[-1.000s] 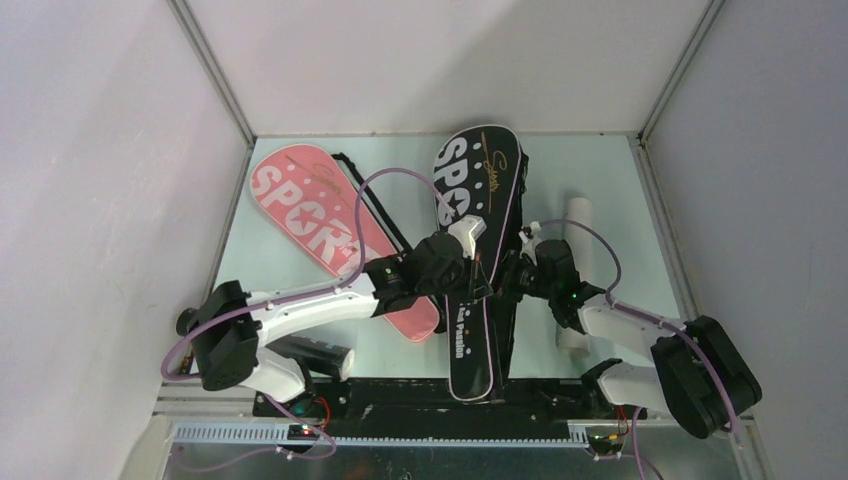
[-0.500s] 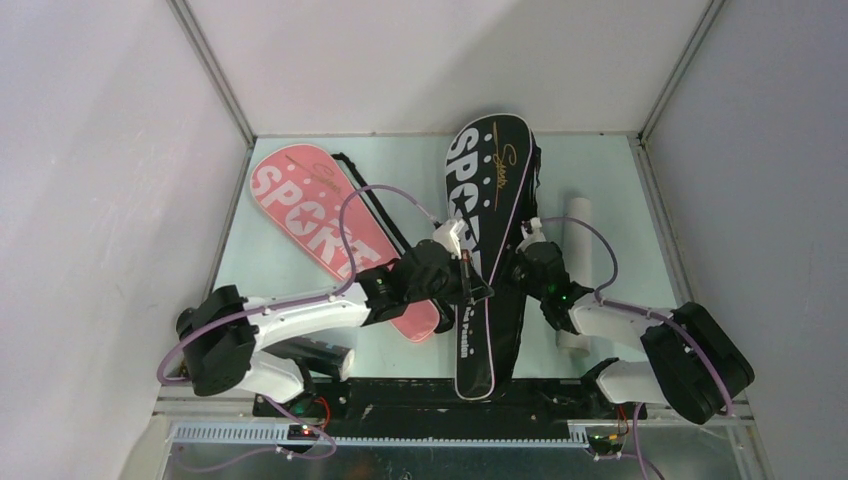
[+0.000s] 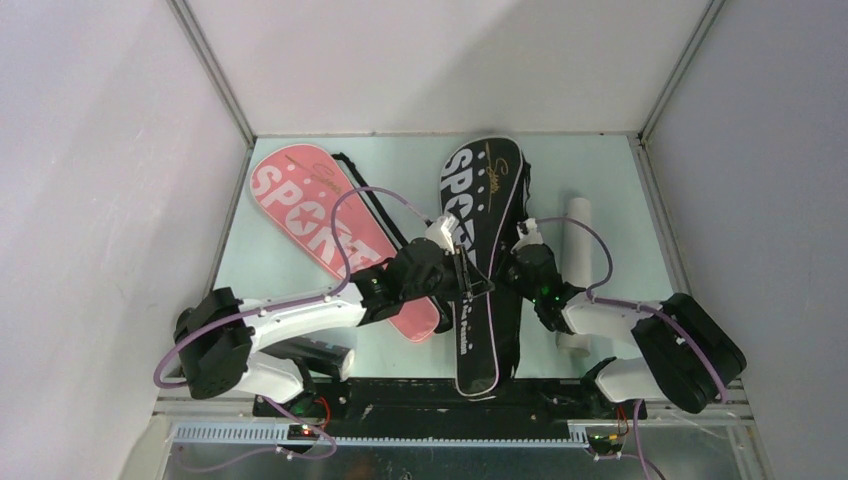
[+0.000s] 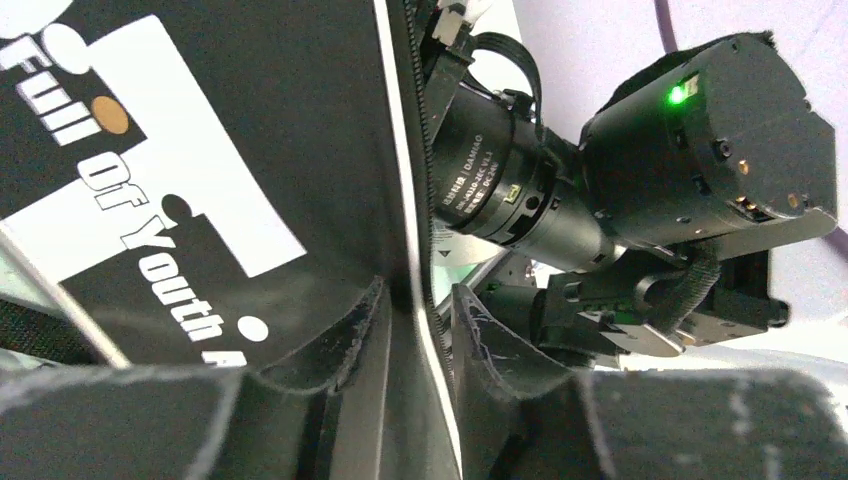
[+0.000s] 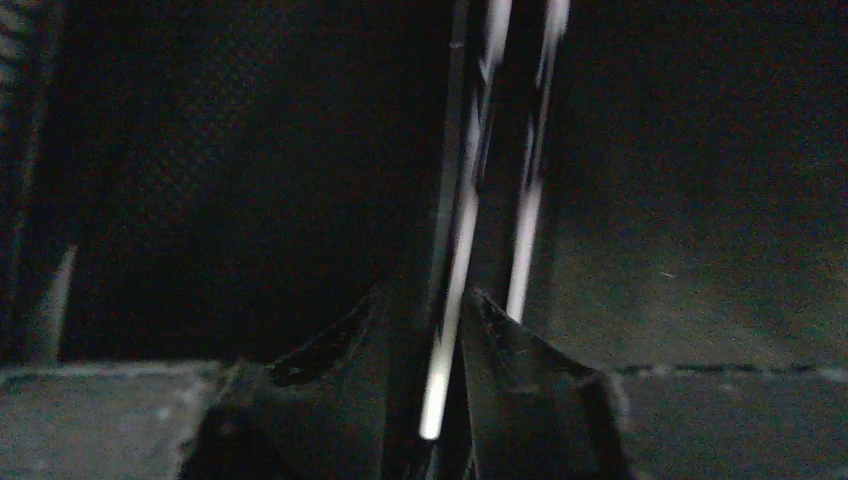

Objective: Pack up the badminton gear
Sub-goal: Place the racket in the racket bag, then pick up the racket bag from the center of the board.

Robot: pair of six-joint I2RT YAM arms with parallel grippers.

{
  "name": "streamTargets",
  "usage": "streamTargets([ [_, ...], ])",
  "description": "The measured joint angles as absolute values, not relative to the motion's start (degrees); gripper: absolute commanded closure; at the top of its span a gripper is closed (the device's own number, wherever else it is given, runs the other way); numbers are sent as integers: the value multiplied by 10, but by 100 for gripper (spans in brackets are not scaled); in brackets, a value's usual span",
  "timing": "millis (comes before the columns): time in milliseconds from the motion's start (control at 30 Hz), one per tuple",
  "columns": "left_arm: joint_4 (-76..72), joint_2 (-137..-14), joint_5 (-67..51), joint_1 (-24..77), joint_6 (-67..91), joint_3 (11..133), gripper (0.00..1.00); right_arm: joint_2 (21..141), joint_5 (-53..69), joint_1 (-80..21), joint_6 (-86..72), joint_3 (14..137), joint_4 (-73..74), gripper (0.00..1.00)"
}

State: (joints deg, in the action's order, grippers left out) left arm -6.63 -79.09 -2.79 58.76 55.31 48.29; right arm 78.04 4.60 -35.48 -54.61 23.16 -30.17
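Centrally, black cover (image 3: 480, 190), edge inside left gripper (image 4: 412, 300)

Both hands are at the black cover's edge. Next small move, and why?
Probably draw the left hand clear of the black cover: its fingers stand apart with only the cover's thin piped edge between them, not pinched. The right hand looks the same, so neither seems to grip anything.

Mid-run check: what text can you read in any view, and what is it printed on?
"SPOR", the rest hidden: pink racket cover.
"SPO", the rest hidden: black racket cover.
"Full Of Youth A", cut off there: the same black cover, in the left wrist view.
"DAMIAO": right arm's wrist motor.
Too small to read: the gold script on both covers and the fine print beside the motor label.
Right wrist view: no text.
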Motion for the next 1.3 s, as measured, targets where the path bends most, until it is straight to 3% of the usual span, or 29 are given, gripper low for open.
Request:
streamTargets([
  [133,-67,-791,-27,578,551,483,55,737,27,-353,-537,234,-235,44],
  [433,-20,-791,5,551,523,483,50,554,9,-286,-479,251,-12,31],
  [567,5,-792,19,545,504,483,50,526,22,-248,-455,253,35,25],
  [900,33,-869,17,544,464,492,51,653,70,-172,-421,337,44,31],
  [1133,67,-908,16,544,439,513,51,666,80,-161,-417,378,40,27],
  [1300,85,-912,22,544,424,533,51,715,84,-154,-415,392,20,35],
])
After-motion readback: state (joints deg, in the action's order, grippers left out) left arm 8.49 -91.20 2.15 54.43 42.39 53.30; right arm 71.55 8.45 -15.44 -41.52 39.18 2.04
